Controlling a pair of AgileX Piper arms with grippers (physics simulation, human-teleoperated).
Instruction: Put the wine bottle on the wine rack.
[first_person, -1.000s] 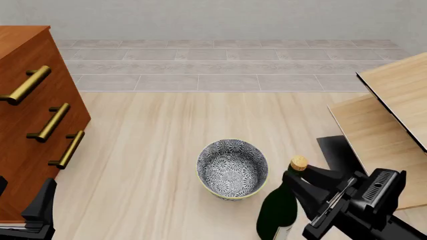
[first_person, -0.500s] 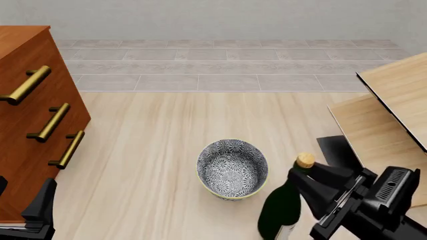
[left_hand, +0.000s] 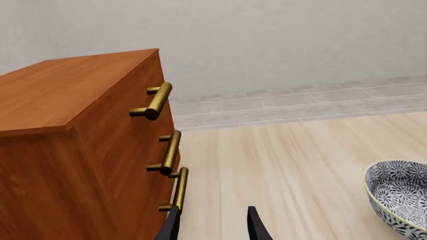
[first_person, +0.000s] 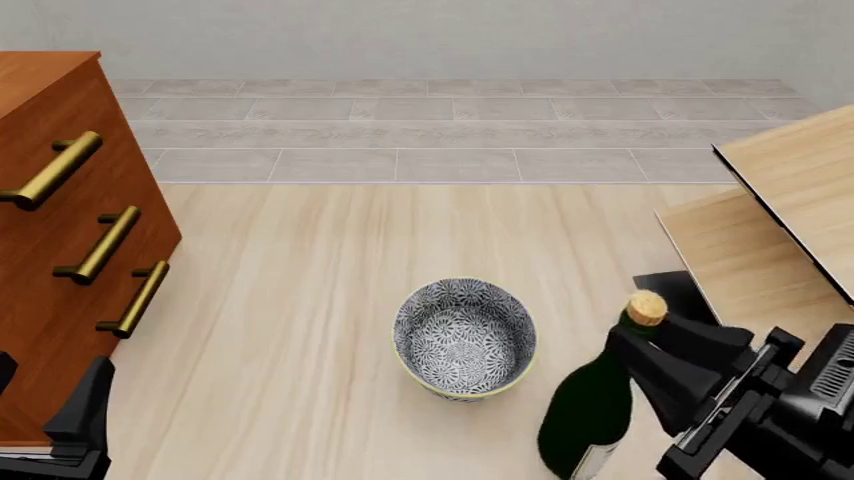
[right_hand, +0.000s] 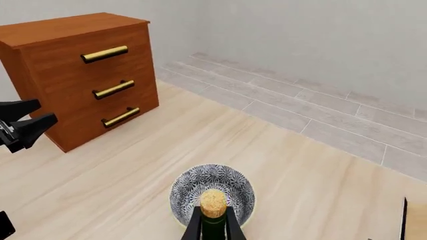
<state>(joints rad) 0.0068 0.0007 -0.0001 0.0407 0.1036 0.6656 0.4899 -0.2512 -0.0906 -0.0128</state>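
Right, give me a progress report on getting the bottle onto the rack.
Done: the right gripper is clamped on the wine bottle at its neck. In hand: the bottle is held upright beside the bowl. Left: place it on the wine rack. The left gripper sits open, unused.

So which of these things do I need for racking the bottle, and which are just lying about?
Needed:
wine bottle, held at the neck by the right gripper
wine rack

Lying about:
patterned bowl
drawer cabinet
left gripper, idle
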